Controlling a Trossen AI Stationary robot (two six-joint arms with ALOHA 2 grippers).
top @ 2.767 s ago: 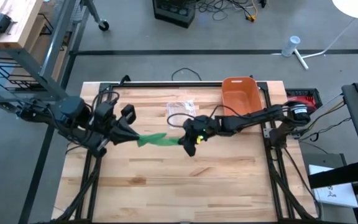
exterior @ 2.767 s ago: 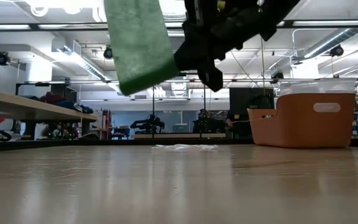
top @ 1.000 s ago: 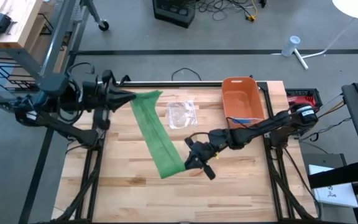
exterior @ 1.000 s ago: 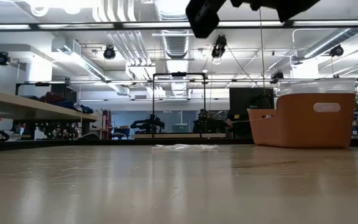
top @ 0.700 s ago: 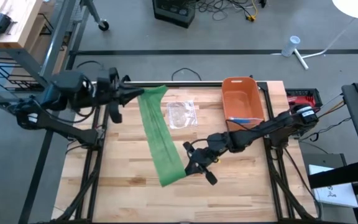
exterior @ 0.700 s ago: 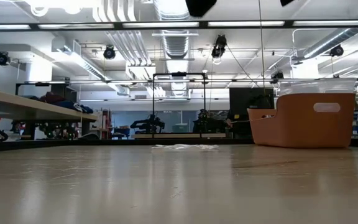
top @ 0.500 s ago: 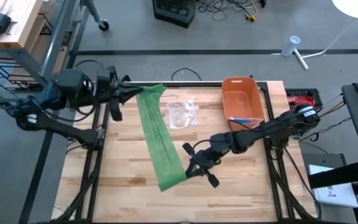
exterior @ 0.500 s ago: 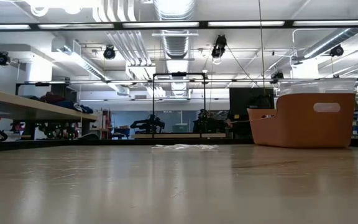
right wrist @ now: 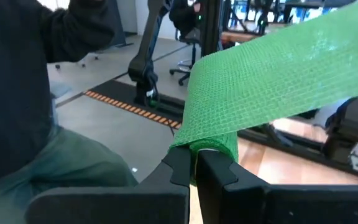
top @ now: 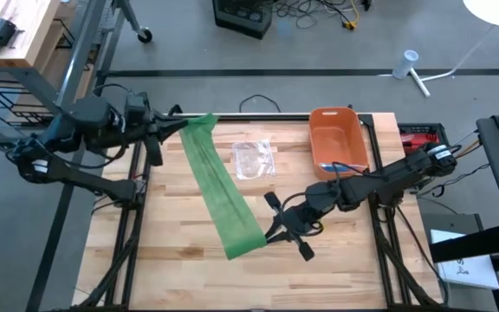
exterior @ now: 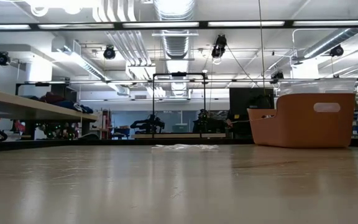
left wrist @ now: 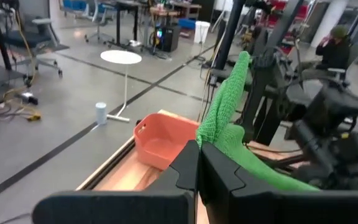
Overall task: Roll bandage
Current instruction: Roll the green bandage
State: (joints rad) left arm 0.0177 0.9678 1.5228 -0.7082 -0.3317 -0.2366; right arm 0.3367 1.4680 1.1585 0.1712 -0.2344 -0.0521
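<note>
My left gripper (top: 183, 126) pinches one end of the bandage (top: 219, 190) at the table's (top: 171, 269) far left edge, my right gripper (top: 265, 237) the other end nearer the front. The bin (top: 337, 139) sits right of the bandage at the far edge. The plastic wrapper (top: 252, 159) lies between bandage and bin.

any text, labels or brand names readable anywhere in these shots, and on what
No text can be read in any view.
The orange bin has a pale oval on its side that is a handle hole, not a label.
The green bandage, the clear wrapper and the table show no lettering.
</note>
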